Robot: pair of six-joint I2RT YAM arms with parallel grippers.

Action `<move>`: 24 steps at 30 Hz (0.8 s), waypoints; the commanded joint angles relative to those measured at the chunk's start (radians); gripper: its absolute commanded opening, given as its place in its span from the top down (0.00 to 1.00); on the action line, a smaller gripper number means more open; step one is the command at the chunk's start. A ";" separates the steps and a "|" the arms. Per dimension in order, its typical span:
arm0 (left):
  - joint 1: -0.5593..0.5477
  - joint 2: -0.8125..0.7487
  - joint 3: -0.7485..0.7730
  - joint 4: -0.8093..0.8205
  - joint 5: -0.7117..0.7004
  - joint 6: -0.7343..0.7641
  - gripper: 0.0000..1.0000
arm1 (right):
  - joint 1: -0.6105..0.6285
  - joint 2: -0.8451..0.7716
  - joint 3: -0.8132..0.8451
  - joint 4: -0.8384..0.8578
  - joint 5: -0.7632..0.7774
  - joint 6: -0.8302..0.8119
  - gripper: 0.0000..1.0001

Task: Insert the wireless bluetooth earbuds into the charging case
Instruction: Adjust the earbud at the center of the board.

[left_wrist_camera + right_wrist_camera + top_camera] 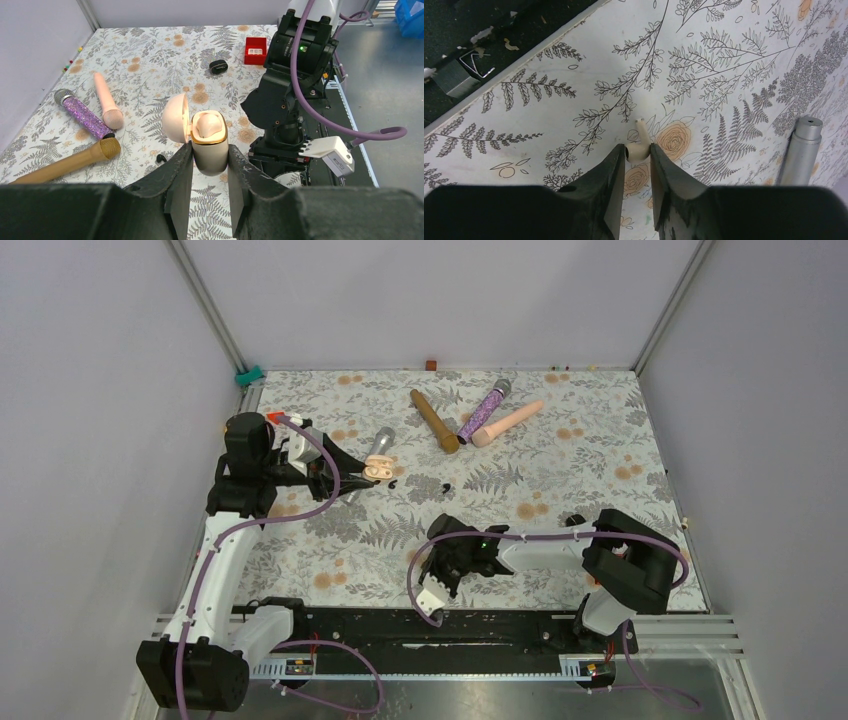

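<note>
My left gripper (210,150) is shut on the pale pink charging case (210,157), which stands upright with its lid (176,116) hinged open; from above, the charging case (377,470) is at the left gripper (365,472), above the table's left part. My right gripper (637,151), down at the near edge (440,585), has both fingertips against a small cream stemmed earbud (639,149) that lies on the floral table. Two tiny black bean-sized pieces (392,482) (445,486) lie just right of the case; one black piece (160,158) shows in the left wrist view.
Brown (433,420), purple glitter (484,410) and pink (507,423) microphones lie at the back, and a silver one (380,443) beside the case. A round black pebble-like thing (218,66) and a red box (255,50) sit beyond the right arm (295,100).
</note>
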 commanded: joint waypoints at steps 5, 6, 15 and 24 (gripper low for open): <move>0.004 0.000 -0.001 0.034 0.054 0.011 1.00 | 0.011 0.015 0.054 -0.226 -0.026 0.145 0.80; 0.004 0.002 -0.002 0.035 0.055 0.012 1.00 | 0.011 0.013 0.077 -0.254 -0.033 0.179 0.81; 0.005 0.001 -0.003 0.035 0.064 0.010 1.00 | -0.085 -0.017 0.323 -0.622 -0.156 0.440 0.81; 0.000 0.011 -0.002 0.032 0.076 0.010 1.00 | -0.249 -0.002 0.430 -0.828 -0.244 0.735 0.80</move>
